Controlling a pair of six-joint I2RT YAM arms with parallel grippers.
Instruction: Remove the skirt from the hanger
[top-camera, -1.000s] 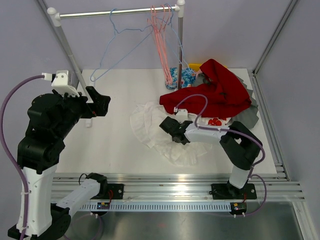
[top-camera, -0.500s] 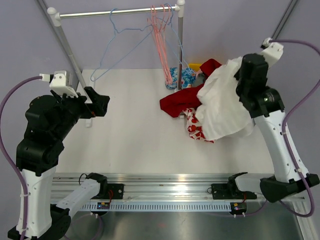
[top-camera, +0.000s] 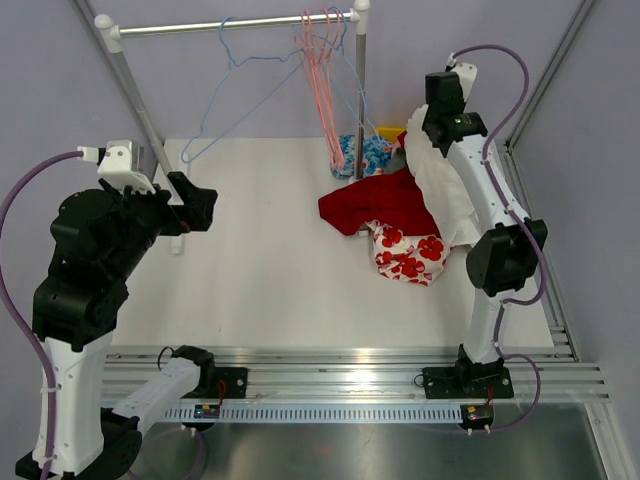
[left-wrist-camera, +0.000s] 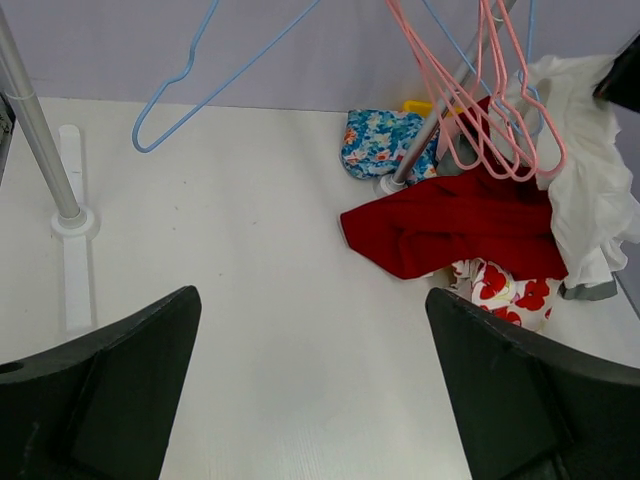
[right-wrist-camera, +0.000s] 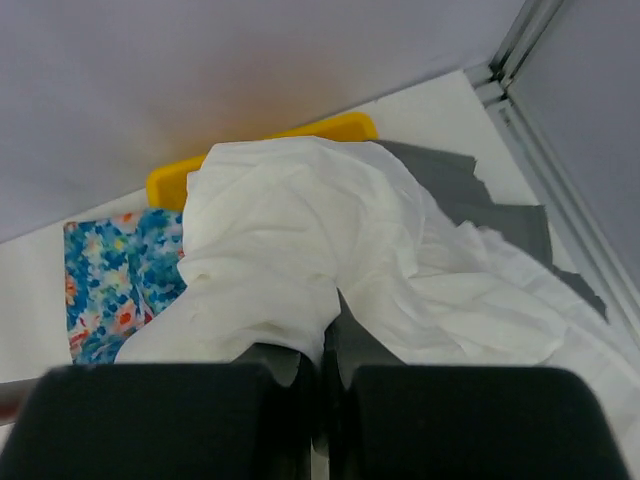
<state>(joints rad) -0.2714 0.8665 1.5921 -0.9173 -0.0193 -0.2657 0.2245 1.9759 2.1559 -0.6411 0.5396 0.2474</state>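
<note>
Skirt (top-camera: 436, 192), just one, pinched in right claw (right-wrist-camera: 322, 362).

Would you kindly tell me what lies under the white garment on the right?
A grey cloth and the edge of a yellow item peek out beneath the white garment; the rest of both is covered, and a red garment and a red-and-white floral cloth also show.

Crumpled white skirt (top-camera: 440, 195) hangs draped, right of the pink hangers (top-camera: 322, 100).
</note>
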